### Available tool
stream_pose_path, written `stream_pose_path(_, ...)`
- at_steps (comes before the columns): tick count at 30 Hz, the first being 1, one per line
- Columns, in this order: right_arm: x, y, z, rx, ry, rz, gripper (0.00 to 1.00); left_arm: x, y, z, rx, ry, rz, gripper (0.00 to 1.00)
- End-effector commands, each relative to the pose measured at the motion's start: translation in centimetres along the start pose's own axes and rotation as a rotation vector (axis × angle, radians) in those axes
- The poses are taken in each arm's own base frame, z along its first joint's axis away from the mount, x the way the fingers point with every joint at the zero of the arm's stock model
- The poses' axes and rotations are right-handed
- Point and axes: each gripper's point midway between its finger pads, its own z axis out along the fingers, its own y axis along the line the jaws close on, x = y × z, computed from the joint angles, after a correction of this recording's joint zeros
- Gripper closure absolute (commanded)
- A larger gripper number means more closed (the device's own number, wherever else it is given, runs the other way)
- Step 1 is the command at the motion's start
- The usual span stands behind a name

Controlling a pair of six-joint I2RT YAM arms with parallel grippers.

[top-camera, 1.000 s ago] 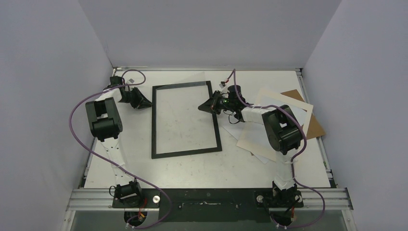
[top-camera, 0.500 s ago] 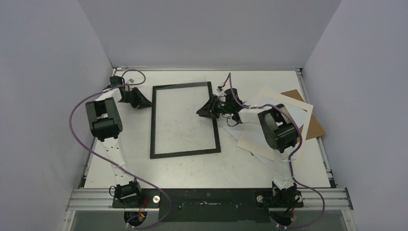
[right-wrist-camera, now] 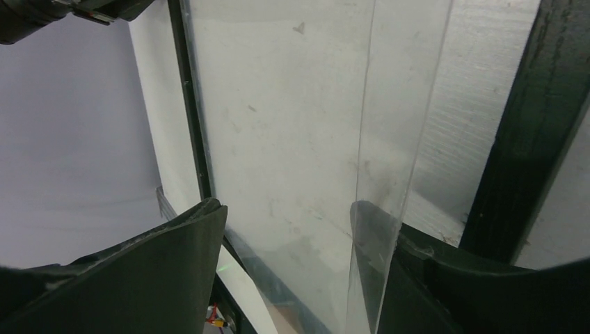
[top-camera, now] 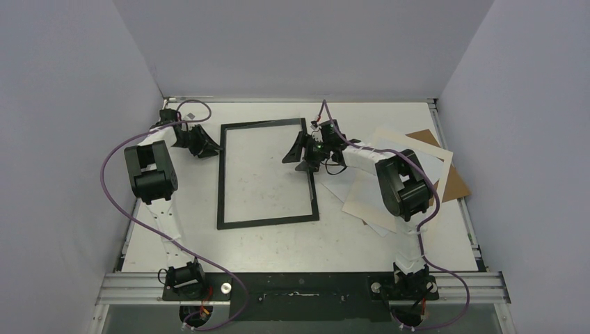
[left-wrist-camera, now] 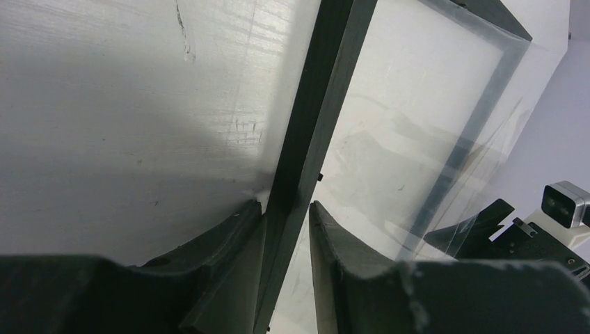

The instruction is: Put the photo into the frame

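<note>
Left claw [left-wrist-camera: 285,205] straddling frame [left-wrist-camera: 335,69] rail, slightly spread; right claw [right-wrist-camera: 286,209] gaping wide at clear sheet [right-wrist-camera: 393,125] edge. Frame looking light, rigid, thin: pinching across a rail suits.

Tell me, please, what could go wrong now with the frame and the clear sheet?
1. The right gripper stands open around the edge of the clear sheet; it could catch and drag the sheet when it pulls away.
2. The fingers of the left gripper straddle the left bar of the frame; a sideways move could shove the frame askew.
</note>
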Motion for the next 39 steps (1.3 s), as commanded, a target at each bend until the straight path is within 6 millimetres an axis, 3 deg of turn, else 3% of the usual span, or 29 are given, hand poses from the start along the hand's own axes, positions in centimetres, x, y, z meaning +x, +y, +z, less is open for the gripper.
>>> stream_pose_path(1,-1.2,0.8,-1.1,0.063,-0.021,-0.057,0.31,1.4,4.7,1.5,-0.17,0.037,-0.01,0.69)
stream_pose_path(14,-1.4,0.0,-2.8,0.169,-0.038,-0.059,0.22,1.1,4.3,1.1,-0.174,0.037,-0.014,0.63)
stream_pose_path(19,-2.5,0.3,-4.2,0.189,-0.065,-0.09,0.2,0.9,4.1,0.6,-0.185,0.031,-0.009,0.59)
stream_pose_path(30,-3.0,-2.0,-6.7,0.38,-0.069,-0.162,0.19,0.0,3.3,-0.4,-0.194,0.013,0.003,0.45)
stream_pose_path(34,-2.7,-3.9,-6.2,0.473,-0.039,-0.191,0.23,0.1,3.3,-0.2,-0.191,0.017,-0.002,0.43)
stream_pose_path(39,-3.6,-5.1,-5.5,0.537,-0.061,-0.212,0.39,0.4,3.5,0.1,-0.19,0.028,-0.008,0.43)
